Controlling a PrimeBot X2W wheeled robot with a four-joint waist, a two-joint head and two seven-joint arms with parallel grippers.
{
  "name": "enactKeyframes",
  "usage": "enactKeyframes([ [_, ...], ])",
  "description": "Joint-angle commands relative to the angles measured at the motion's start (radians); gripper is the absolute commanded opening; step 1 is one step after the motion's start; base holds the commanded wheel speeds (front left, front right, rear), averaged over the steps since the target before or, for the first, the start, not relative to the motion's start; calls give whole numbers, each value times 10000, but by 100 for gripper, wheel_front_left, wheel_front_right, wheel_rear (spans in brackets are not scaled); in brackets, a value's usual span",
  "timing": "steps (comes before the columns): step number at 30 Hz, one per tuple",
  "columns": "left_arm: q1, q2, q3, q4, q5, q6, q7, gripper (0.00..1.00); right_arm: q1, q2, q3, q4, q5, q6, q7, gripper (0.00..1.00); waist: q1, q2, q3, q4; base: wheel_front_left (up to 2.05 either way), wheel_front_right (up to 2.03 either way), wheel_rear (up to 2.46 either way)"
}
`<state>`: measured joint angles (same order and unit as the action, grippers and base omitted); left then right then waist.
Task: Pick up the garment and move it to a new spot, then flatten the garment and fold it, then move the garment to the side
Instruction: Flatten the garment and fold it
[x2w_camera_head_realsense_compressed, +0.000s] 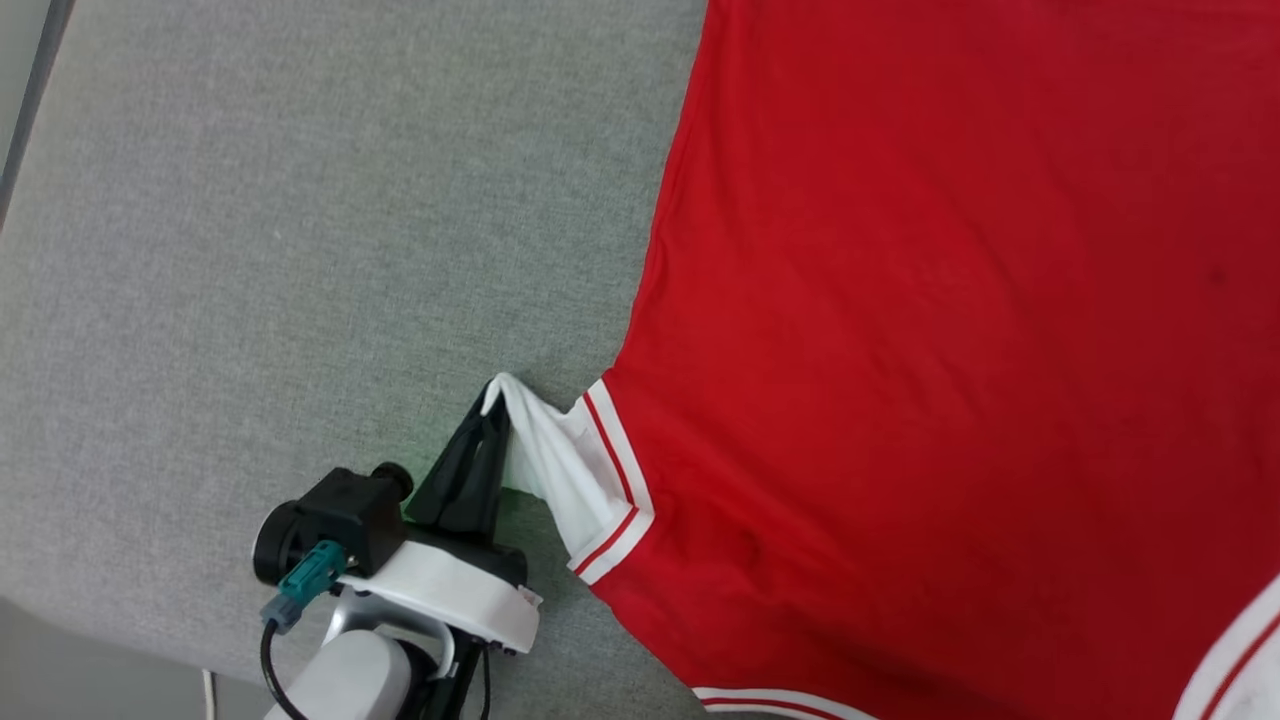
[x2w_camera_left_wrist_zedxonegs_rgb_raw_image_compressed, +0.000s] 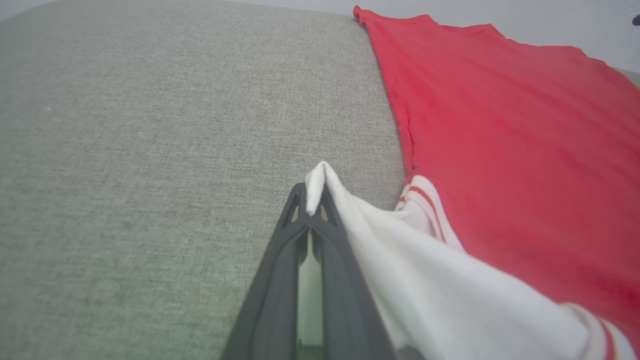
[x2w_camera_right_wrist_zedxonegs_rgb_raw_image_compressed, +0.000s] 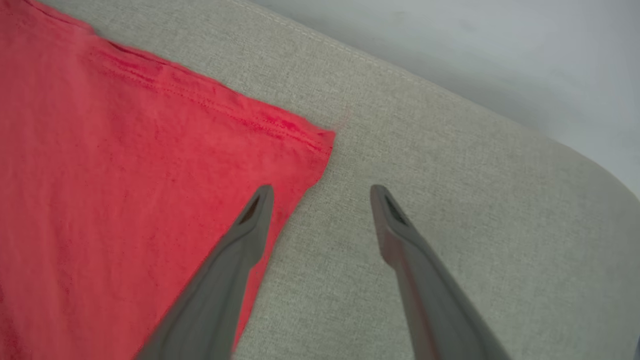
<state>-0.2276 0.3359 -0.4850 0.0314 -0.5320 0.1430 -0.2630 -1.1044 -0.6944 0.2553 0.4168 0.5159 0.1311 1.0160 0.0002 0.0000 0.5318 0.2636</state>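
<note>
The bench (x2w_camera_head_realsense_compressed: 300, 250) is wearing a grey woven cloth cover, matt and a little rough, with a visible grain. The garment (x2w_camera_head_realsense_compressed: 950, 300) is looking like soft, smooth knit cloth in matt red; its sleeve (x2w_camera_head_realsense_compressed: 555, 465) is showing the same cloth in white. The fingers (x2w_camera_left_wrist_zedxonegs_rgb_raw_image_compressed: 272, 290) of the left hand (x2w_camera_head_realsense_compressed: 488, 402) and of the right hand (x2w_camera_right_wrist_zedxonegs_rgb_raw_image_compressed: 322, 192) are looking like matt dark plastic, perhaps slightly rubbery. The wrist shell (x2w_camera_head_realsense_compressed: 450, 590) is shining as smooth white plastic.
</note>
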Motion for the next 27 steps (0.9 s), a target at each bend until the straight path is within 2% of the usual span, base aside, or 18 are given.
enactKeyframes([
  [1, -157, -69, 26, -1, 66, -42, -22, 0, -219, 27, -28, 102, -78, -8, 43, 100, -2, 0, 378, 291, 0, 0, 0],
  [7, -373, -491, 159, 85, 364, -371, -22, 0, -278, 243, -236, 943, -410, -8, -20, 100, -2, 0, 911, 583, 0, 0, 0],
  [15, -446, -869, 456, 312, 663, -706, -13, 0, 987, 423, -239, 2069, -417, -7, -58, 100, -2, 0, 1101, 699, 0, 0, 0],
  [16, -451, -893, 489, 350, 709, -743, -13, 0, 1060, 396, -186, 2059, -443, -8, -103, 65, -2, 0, 1098, 697, 0, 0, 0],
  [17, -457, -918, 522, 387, 740, -790, -13, 0, 1077, 395, -186, 2030, -433, -7, -194, 0, -2, 0, 1087, 689, 0, 0, 0],
  [22, -322, -1030, 738, 575, 898, -894, -13, 0, 720, 341, -151, 1765, -401, -8, -842, 0, -2, 0, 768, 552, 0, 0, 0],
  [27, 38, -1077, 972, 764, 986, -953, -15, 0, 410, 423, 190, 1396, -125, -8, -1856, 0, -2, 0, -3, 232, 0, 0, 0],
])
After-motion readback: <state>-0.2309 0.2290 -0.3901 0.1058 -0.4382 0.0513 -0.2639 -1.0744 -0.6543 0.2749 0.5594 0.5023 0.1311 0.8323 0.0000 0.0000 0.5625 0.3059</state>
